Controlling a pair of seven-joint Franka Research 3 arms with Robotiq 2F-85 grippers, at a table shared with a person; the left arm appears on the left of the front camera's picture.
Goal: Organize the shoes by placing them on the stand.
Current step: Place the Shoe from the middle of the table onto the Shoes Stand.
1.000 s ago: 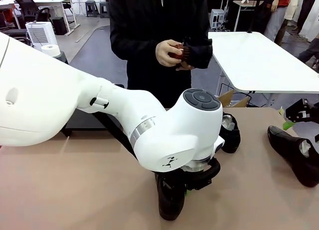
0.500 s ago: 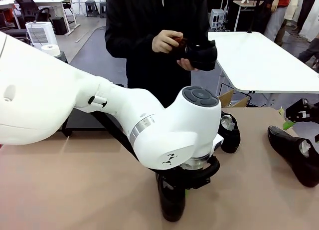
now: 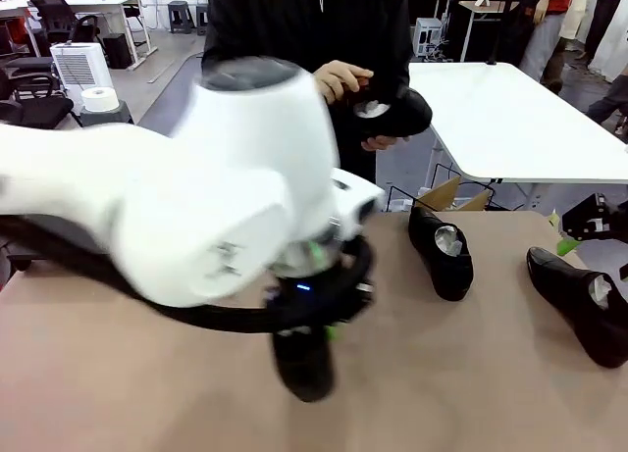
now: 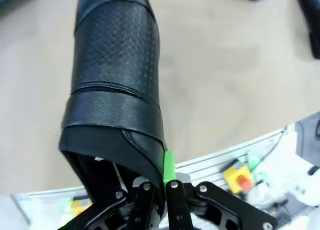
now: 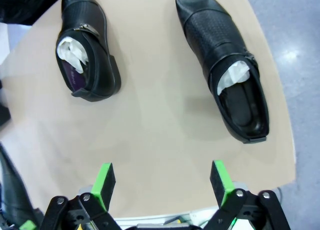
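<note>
Left arm has swung toward picture left since the earlier frame, taking the glossy black perforated leather dress shoe (image 3: 302,366) with it across the tan table (image 3: 118,383). The left gripper (image 4: 162,176) is clamped tight on that shoe's heel rim, one finger inside and one outside, with the toe pointing away and down. I can't tell whether the toe is clear of the table. The right gripper (image 5: 162,177) has its fingers wide apart, holding nothing, above two more black shoes. One is a buckled shoe with white paper stuffing (image 5: 85,55). The other is a perforated shoe near the table edge (image 5: 225,65). The person's hand (image 3: 343,79) holds another black shoe (image 3: 392,111).

Risks: the pinch is only on a thin rim, so a fast swing could pivot or drop the shoe. A dragging toe could twist it out before it reaches the stand.
</note>
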